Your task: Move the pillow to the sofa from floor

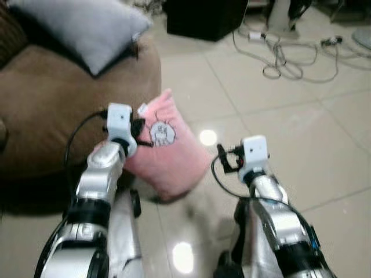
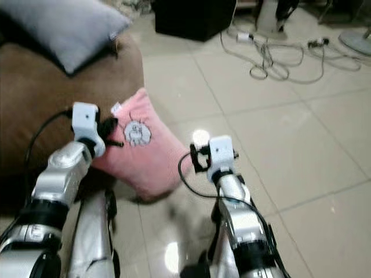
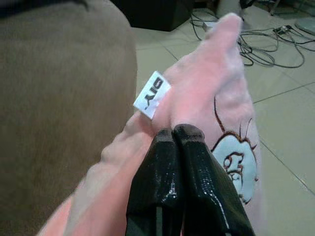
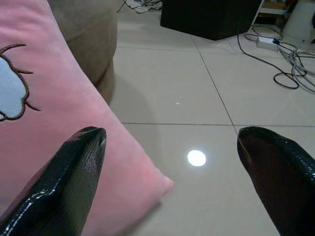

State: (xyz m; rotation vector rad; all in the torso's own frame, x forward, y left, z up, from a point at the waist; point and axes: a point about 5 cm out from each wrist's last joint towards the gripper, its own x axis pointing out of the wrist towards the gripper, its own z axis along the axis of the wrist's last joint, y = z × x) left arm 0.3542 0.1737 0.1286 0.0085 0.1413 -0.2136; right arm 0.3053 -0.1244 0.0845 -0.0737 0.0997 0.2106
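Left eye view: the pink pillow (image 1: 168, 147) is hanging from the left hand above the tile floor (image 1: 278, 133), in front of the brown sofa (image 1: 52, 110). A grey cushion (image 1: 81, 26) already sits up on the seat, and there's a tangle of cables (image 1: 290, 55) further back. The left hand (image 1: 138, 126) is at the pillow's upper edge, the right hand (image 1: 222, 157) hangs just beside its lower right corner.

Right eye view: same layout, nothing extra to add except the pillow's bottom corner looks like it's hanging clear of the tile.

Left wrist view: the two black fingers (image 3: 157, 182) are squeezed together on the pillow's seam, right below the little white tag (image 3: 151, 94). So the left hand is pinching pillow fabric.

Right wrist view: right hand's fingers (image 4: 69, 182) are spread wide with nothing between them, one hovering in front of the pink fabric, bare tile beyond.

My guess on handling: it's plush, light and floppy, not fragile or slippery. A seam pinch should carry it, but it'll sag and swing, so the open right hand taking the lower corner would steady it.
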